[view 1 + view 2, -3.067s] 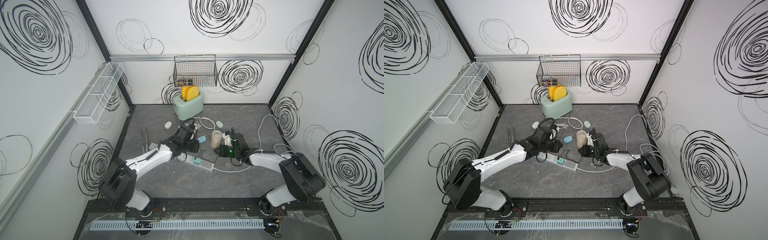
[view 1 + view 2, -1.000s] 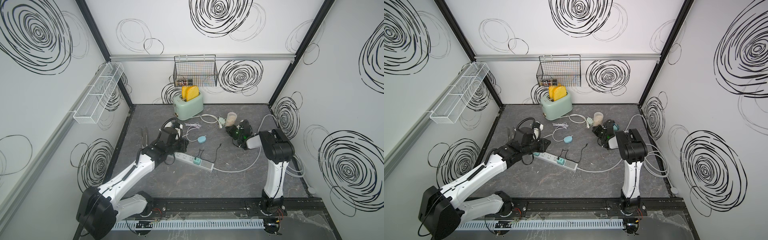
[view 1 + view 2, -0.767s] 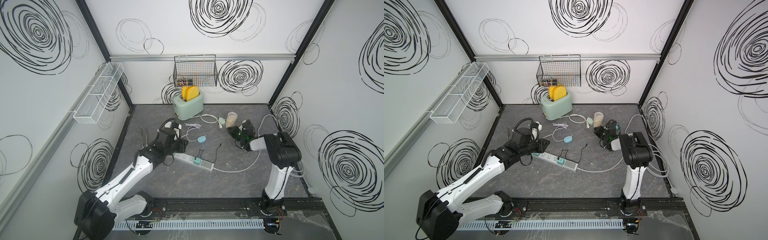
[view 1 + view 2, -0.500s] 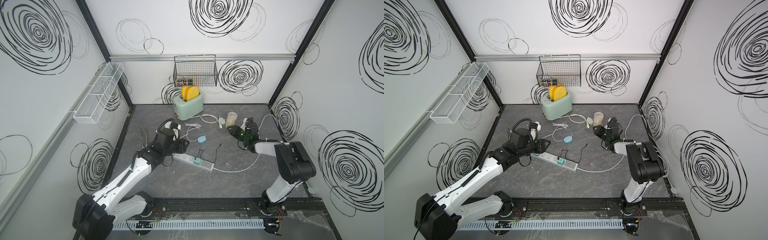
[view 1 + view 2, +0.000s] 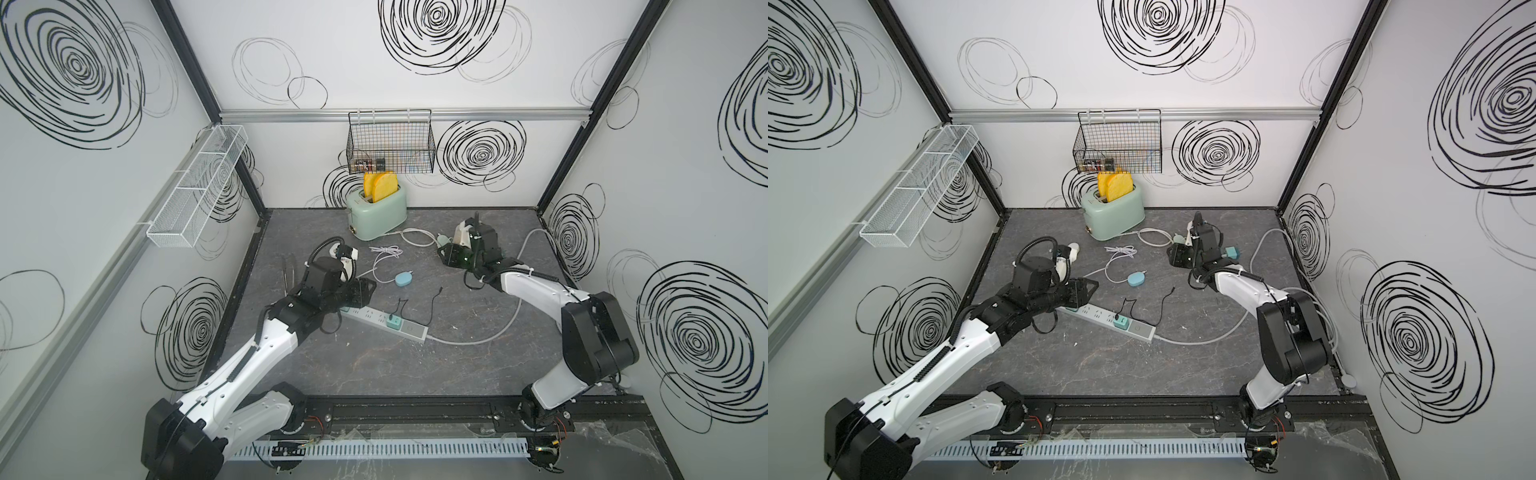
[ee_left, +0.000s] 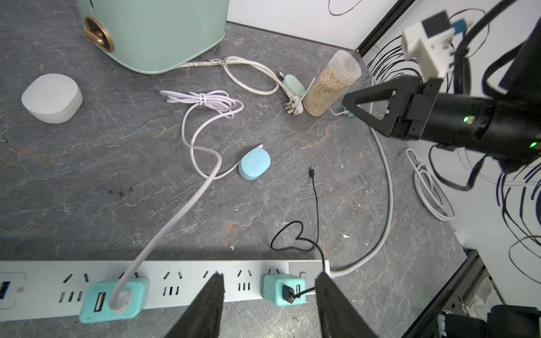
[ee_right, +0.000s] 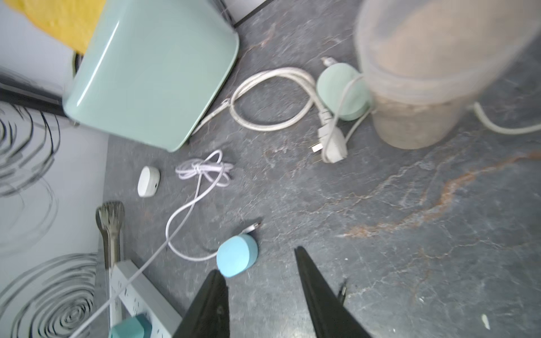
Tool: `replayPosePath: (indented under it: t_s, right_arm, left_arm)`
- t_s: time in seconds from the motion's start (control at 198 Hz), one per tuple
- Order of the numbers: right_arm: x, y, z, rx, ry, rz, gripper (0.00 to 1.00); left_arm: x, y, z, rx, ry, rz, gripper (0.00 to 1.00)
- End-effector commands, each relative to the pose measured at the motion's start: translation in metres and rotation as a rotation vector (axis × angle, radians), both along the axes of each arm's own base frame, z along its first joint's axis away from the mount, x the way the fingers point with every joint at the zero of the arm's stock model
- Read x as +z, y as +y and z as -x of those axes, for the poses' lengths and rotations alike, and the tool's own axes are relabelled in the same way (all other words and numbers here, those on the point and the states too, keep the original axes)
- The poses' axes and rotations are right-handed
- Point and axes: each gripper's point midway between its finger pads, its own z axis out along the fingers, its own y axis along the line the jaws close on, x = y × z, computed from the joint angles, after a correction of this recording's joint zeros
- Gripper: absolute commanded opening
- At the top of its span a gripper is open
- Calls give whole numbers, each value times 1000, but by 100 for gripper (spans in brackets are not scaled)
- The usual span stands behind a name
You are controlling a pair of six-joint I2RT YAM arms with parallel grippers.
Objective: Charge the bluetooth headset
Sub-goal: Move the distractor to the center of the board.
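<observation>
Both my arms have drawn back from the middle of the bench (image 5: 374,365), where they crowded together three seconds ago, and the grain jar (image 6: 330,85) that stood between them then now stands at the back, beside the plug of the toaster (image 5: 378,216). My left jaws hang parted partway above the power strip (image 5: 384,322) with nothing in them; in my left wrist view a teal adapter (image 6: 282,289) carrying the black cable (image 6: 317,202) shows between the fingers. My right jaws are parted about as far and also empty, raised just beside the jar. The blue headset case (image 5: 403,279) lies closed on the bench between the two arms, apart from both. The white cable (image 6: 187,210) runs from a second adapter (image 6: 114,298) on the strip and loops round the case, its bare plug tip (image 6: 260,145) lying just beside it. The black cable's free end (image 6: 312,171) lies near the case, not touching it.
</observation>
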Motion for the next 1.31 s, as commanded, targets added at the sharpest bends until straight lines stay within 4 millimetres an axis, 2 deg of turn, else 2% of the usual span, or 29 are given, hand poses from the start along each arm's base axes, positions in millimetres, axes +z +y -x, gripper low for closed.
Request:
replayPosePath:
  t_s: [0.0,0.121,0.333,0.438,0.509,0.64,0.766,0.907,1.094,1.305]
  right_arm:
    - [-11,-11,-14,63,16,251,44]
    - [-14,-8,-40,144,31,415,48]
    - [-20,-19,-93,178,91,696,57]
    - [-11,-20,-115,199,59,772,56]
    - [-6,-21,-128,230,33,797,52]
    - [-7,-24,-146,297,17,843,48]
    - [-18,-32,-155,344,26,901,50]
    - [-36,-37,-153,381,56,931,50]
    - [-48,-39,-149,390,61,949,44]
    - [-60,-57,-144,373,124,1020,39]
  left_arm:
    - [10,4,3,-27,-43,-24,55]
    - [11,7,5,-39,-55,-47,55]
    - [4,7,6,-68,-53,-76,55]
    - [0,7,6,-85,-51,-98,55]
    - [-3,7,6,-88,-47,-107,55]
    - [-9,6,6,-93,-30,-106,55]
    - [-18,5,7,-97,-7,-104,54]
    - [-24,4,8,-101,12,-109,54]
    - [-25,4,7,-95,16,-106,53]
    - [-27,6,10,-86,18,-106,52]
